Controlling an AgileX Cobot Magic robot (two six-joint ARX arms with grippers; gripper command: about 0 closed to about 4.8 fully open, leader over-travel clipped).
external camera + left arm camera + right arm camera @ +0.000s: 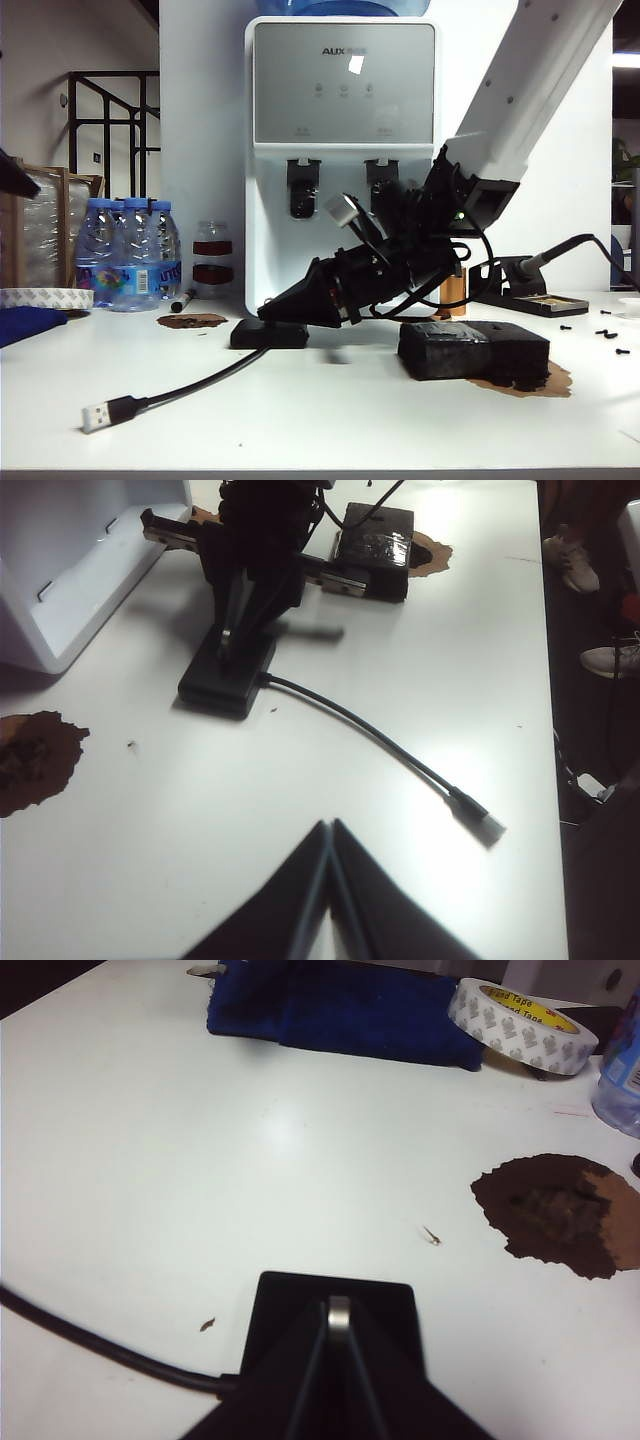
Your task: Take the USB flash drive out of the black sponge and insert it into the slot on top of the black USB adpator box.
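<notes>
My right gripper [339, 1322] is shut on the USB flash drive [339, 1310], a small silver piece showing between its fingertips. It points down at the top of the black USB adpator box [285, 1305]. In the exterior view the right gripper [268, 313] reaches across to the box [270, 335]. Whether the drive sits in the slot is hidden. The box's cable ends in a silver plug [96, 417]. The black sponge [470, 350] lies to the right of the box. My left gripper [328, 828] is shut and empty, hovering over bare table apart from the box [225, 680].
A white water dispenser [342, 150] stands behind the box. Water bottles [128, 255], a tape roll [520, 1025] and a blue cloth [350, 1010] are at the left. Brown stains [560, 1215] mark the table. A soldering stand [530, 290] and loose screws [605, 335] are at the right.
</notes>
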